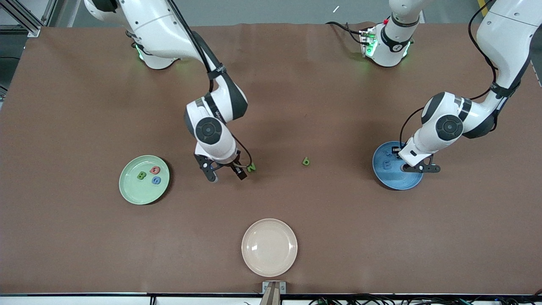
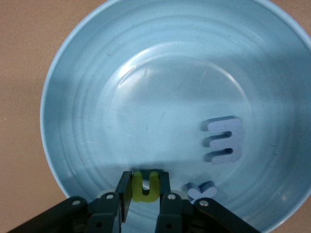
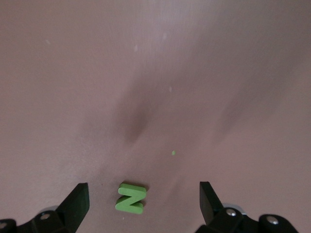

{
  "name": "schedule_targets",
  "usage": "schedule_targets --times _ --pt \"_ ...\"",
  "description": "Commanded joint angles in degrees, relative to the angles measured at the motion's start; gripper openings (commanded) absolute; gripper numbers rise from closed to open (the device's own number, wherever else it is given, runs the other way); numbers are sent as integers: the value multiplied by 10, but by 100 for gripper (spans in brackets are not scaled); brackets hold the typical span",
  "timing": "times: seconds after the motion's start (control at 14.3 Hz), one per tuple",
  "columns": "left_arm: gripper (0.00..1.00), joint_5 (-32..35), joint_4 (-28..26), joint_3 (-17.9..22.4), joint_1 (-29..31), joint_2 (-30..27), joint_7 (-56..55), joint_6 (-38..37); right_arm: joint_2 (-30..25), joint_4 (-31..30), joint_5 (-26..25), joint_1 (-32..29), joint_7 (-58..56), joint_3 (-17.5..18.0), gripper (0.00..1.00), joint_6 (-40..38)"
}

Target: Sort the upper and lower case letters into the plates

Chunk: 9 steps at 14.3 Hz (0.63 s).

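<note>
While left gripper [image 2: 145, 194] pinches small green foam u [image 2: 145, 185] over sky-blue round plate [image 2: 87, 87], likely for drop among lowercase: blue foam m [image 2: 224, 140] and blue x [image 2: 201, 191] lie inside. Right gripper [image 3: 144, 201] spread wide, low over brown table [image 1: 338, 106], straddling flat green foam N [image 3: 130, 197], apparently for pickup. Mint-green plate [image 1: 131, 190] holds green B [image 1: 141, 175], pink-red Q [image 1: 154, 170], blue G [image 1: 156, 180]. Green 9-like letter [image 1: 305, 161] lies on table between both plates.

We see the right tool [image 1: 225, 174] spread wide, low over the brown table [image 1: 84, 106] beside the green foam N [image 1: 251, 167]. Left tool [image 1: 425, 168] sits over the sky blue round plate [image 1: 396, 180]. Pale mint green round plate [image 1: 131, 188] carries green B [image 1: 141, 175], pink-red Q [image 1: 155, 170], blue G [image 1: 156, 180]. Green 9-like letter [image 1: 306, 161] lies alone mid-table; cream-white round plate [image 1: 269, 247] nearest the camera.
</note>
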Motion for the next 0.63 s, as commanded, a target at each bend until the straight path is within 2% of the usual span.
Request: schedule_targets --times 0.0,0.14,0.35,0.56 --pt "93 10 -2 -10 9 -12 31 3 17 2 4 20 37 -8 95 17" --pt "99 4 4 -35 10 -20 34 -2 25 5 2 29 53 -8 90 17" --pt "99 -30 38 -94 10 -26 17 -39 36 6 4 33 60 -8 76 31" --pt "99 -52 83 -144 -13 -12 -73 -84 67 36 4 37 72 -8 70 32"
